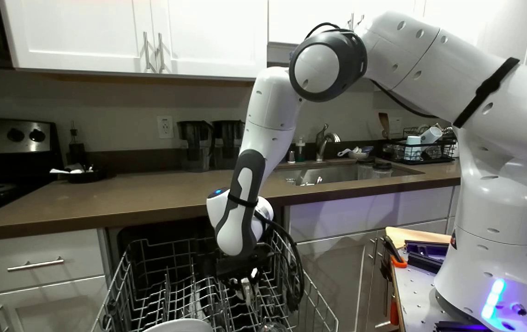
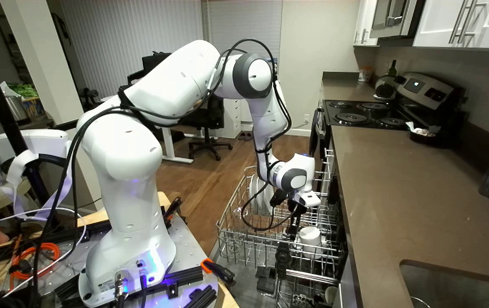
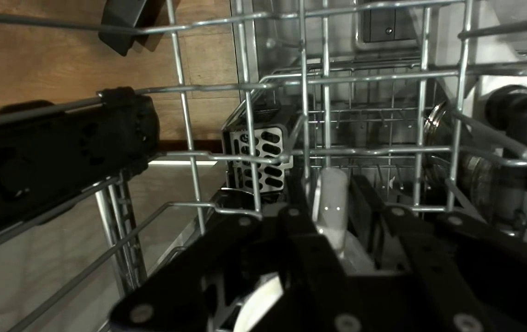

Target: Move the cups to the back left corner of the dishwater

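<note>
No word, brand or number can be read in any view. Lit marks (image 2: 415, 84) on small dark rectangular display (image 2: 411, 88) of silver-and-black stove control panel (image 2: 425, 90), in an exterior view: too small to read. Tiny print-like marks (image 2: 106, 284) on white rounded robot base (image 2: 124, 261): also too small for reading.

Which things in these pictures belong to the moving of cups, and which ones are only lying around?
Belong to the job:
white cup
dishwasher rack
end effector

Only lying around:
pitchers
kettle
orange-and-black tool
</note>
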{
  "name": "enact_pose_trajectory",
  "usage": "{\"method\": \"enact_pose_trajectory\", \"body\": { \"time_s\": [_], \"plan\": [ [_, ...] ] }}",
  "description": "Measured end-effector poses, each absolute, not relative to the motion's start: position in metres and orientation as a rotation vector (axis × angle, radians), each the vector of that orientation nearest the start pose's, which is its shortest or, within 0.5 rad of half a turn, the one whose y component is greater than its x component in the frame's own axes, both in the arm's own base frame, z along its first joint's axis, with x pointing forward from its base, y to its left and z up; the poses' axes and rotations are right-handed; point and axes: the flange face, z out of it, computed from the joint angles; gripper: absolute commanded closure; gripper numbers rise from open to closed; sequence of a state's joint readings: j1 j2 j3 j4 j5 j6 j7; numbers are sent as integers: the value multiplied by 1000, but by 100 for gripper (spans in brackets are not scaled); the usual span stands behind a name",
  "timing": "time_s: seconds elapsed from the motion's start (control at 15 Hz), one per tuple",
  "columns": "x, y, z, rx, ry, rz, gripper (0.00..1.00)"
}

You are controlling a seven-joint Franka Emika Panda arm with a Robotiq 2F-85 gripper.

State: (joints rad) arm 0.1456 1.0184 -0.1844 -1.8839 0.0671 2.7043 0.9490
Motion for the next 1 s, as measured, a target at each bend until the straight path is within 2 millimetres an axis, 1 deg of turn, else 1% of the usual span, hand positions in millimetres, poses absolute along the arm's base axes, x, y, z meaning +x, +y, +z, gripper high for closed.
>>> {"method": "enact_pose_trajectory", "body": {
  "time_s": [0.07,0.2,0.27,0.33,0.4,0.47,0.53,0.6,0.8,1.0],
  "plan": [
    [553,-35,-40,-2951,1575,170,56],
    [550,-38,-43,-2955,1581,176,63],
    [549,-40,-44,-2956,1584,178,64],
    [549,-41,-45,-2957,1587,179,68],
    [548,-42,-45,-2958,1590,178,75],
    [549,-43,-45,-2958,1591,176,76],
    [550,-43,-45,-2957,1590,172,81],
    [552,-42,-44,-2956,1587,167,77],
    [553,-41,-43,-2955,1586,164,74],
    [553,-42,-44,-2955,1587,164,68]
  ]
}}
